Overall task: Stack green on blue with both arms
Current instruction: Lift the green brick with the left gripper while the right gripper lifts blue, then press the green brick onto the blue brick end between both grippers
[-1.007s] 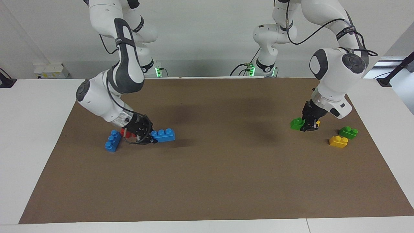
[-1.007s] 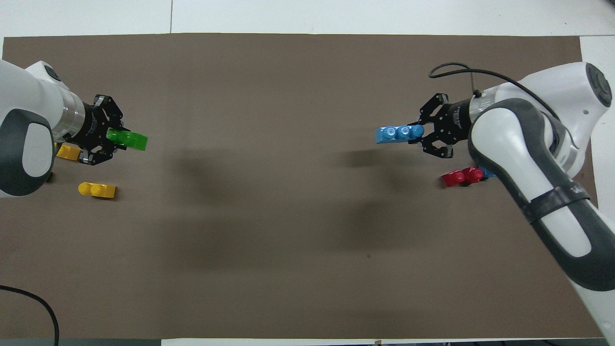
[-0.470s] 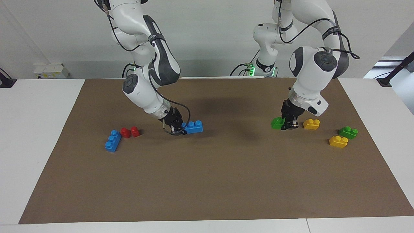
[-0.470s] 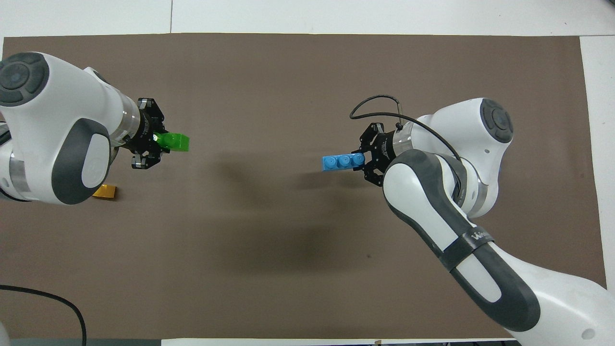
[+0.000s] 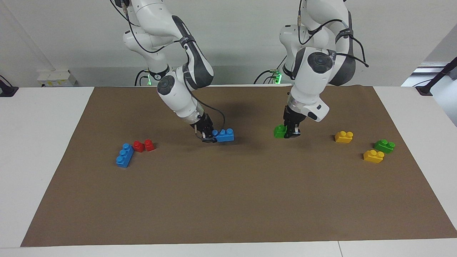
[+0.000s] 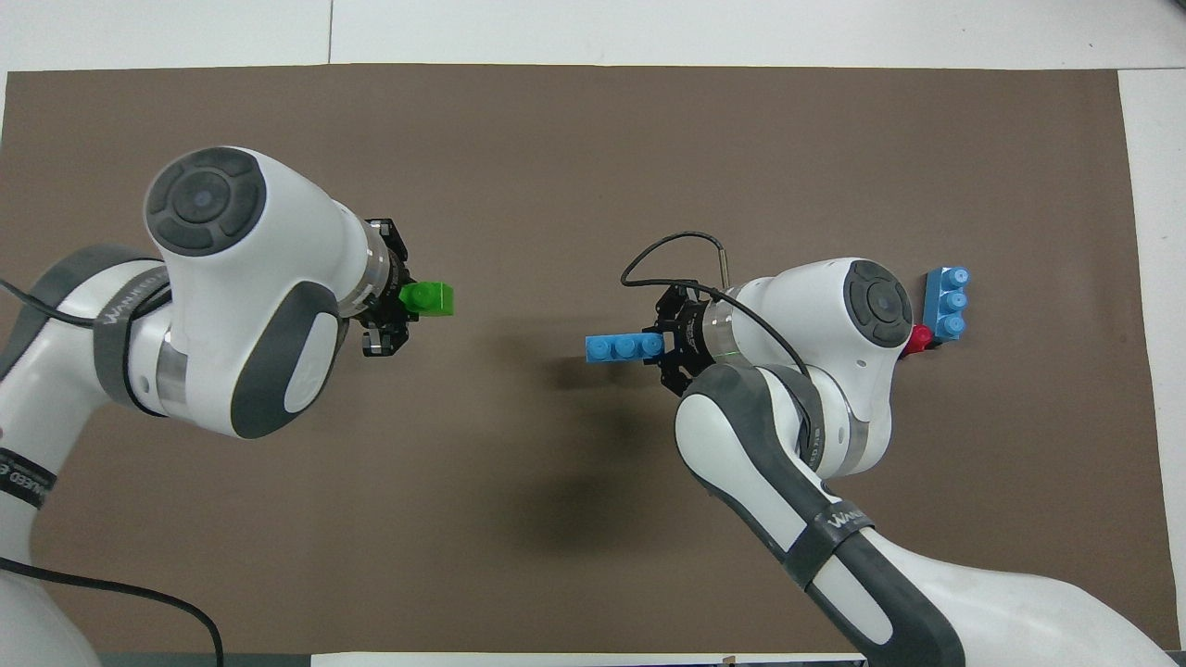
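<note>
Both arms are out over the brown paper mat (image 5: 228, 200), each with a brick in its grip. The right gripper (image 5: 209, 137) sits just left of centre in the facing view, its fingers clamped on one end of a long bright blue plastic brick with three round studs (image 5: 224, 135); in the overhead view that same blue brick (image 6: 624, 347) sticks out level from the right gripper (image 6: 669, 345), a little right of centre, studs up, over the middle of the mat. The left gripper (image 5: 293, 132) is right of centre in the facing view, closed on a small bright green plastic brick with two round studs (image 5: 279, 130); from overhead the green brick (image 6: 428, 298) pokes out of the left gripper (image 6: 387, 315) left of centre. The two held bricks point toward each other, well apart, with bare mat between them. At the left of the facing view a second blue three-stud brick (image 5: 124, 155) lies on the mat, with a red two-stud brick (image 5: 144, 145) just beside it. At the right of that view lie two yellow two-stud bricks (image 5: 343, 136) (image 5: 373, 156) and a second green brick (image 5: 384, 146).
</note>
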